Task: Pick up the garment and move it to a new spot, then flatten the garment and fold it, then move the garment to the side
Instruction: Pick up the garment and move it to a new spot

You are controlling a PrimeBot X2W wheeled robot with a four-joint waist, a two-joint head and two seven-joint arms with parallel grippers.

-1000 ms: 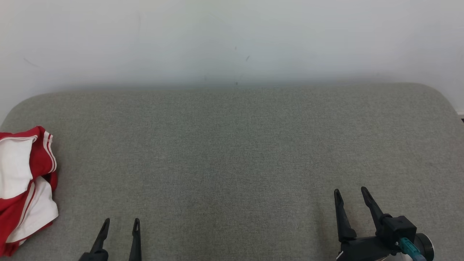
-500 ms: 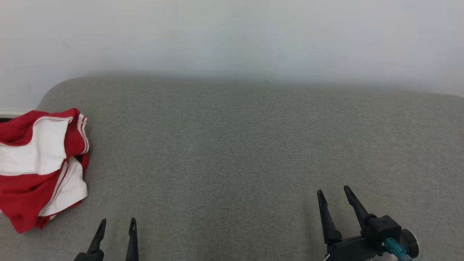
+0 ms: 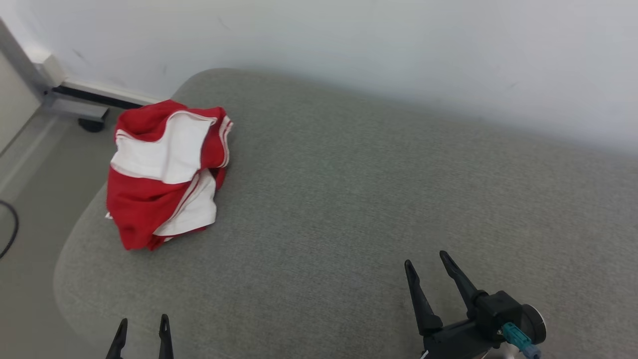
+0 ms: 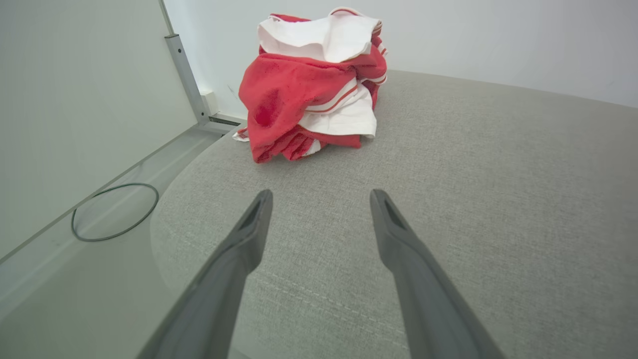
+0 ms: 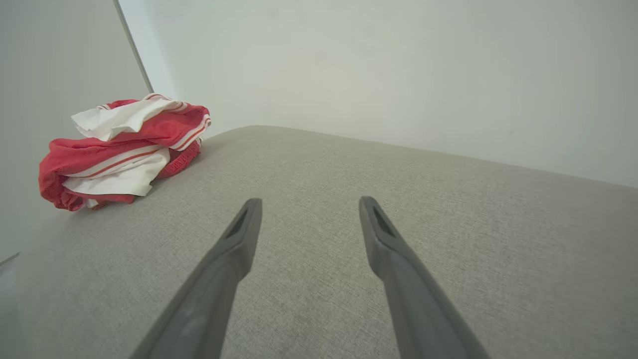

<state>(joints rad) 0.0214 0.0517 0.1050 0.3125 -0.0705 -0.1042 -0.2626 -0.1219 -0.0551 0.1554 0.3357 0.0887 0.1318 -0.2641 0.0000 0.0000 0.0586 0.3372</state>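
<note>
You had the red-and-white garment (image 3: pixel 164 174) lying in a crumpled heap near the far left corner of the grey padded surface (image 3: pixel 349 199), close to its rounded left edge and touching neither claw. Your left claw (image 3: pixel 143 320) hung at the near left edge with its fingers spread and nothing between them. Your right claw (image 3: pixel 426 259) was just as wide and empty, well apart from the cloth on the right. The step in hand looked like the first pick-up. The left claw was the better choice, since in its wrist view the heap sat almost straight ahead of its fingers. You would have done best to come down on a raised fold at the top of the pile, take a deep bite through several layers, and lift straight up so nothing dragged off toward the floor (image 3: pixel 30 199).
</note>
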